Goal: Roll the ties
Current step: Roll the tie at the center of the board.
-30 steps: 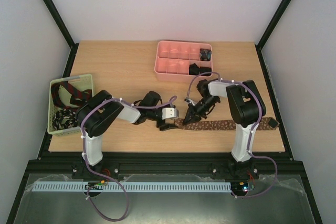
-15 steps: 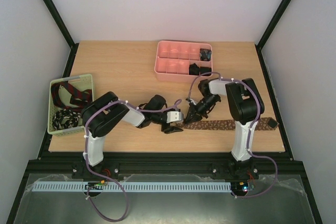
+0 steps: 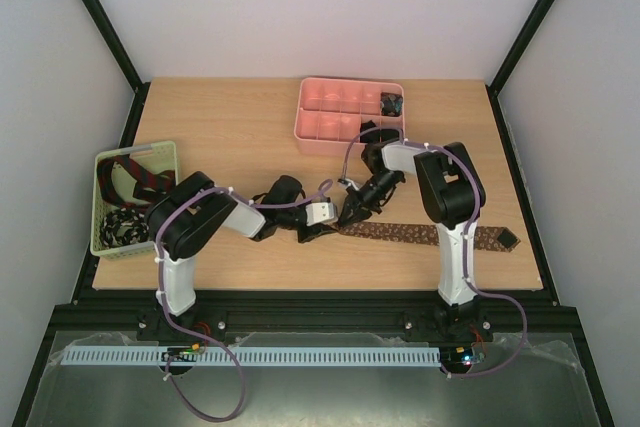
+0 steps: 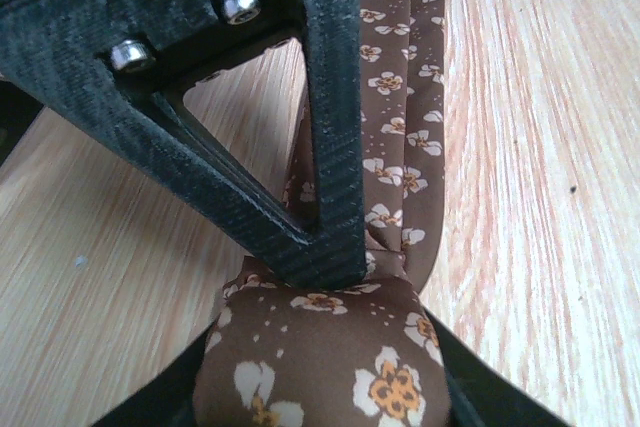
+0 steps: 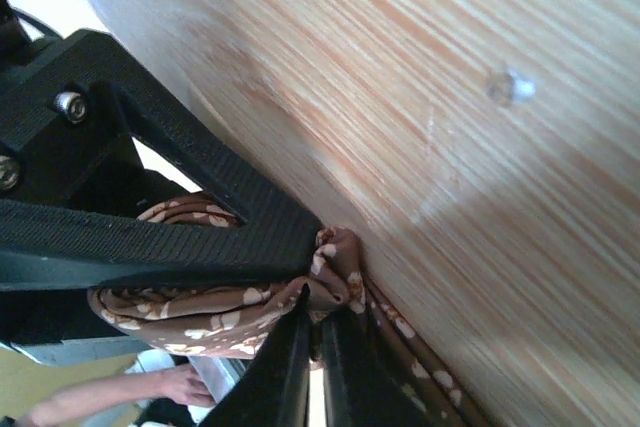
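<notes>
A brown tie (image 3: 430,234) with tiny pale flowers lies flat along the table's front, and its left end is wound into a small coil (image 4: 320,367). My left gripper (image 3: 327,225) reaches in from the left. Its dark fingers (image 4: 478,392) press both sides of the coil, so it is shut on it. My right gripper (image 3: 351,214) comes down from behind with its jaws shut, pinching a fold of the brown tie (image 5: 335,272) at its tips (image 5: 318,322). The two grippers' fingers cross at the coil. More ties fill the basket (image 3: 137,180), and black coils (image 3: 390,104) sit in the pink tray.
A pale green slotted basket (image 3: 100,209) stands at the left edge of the table. A pink compartmented tray (image 3: 330,97) sits at the back centre, close behind my right arm. The tie's tail (image 3: 507,240) ends near the right front edge.
My left gripper has closed round the coil. My right arm has swung left and back, and the tie's tail has slid left along the table.
</notes>
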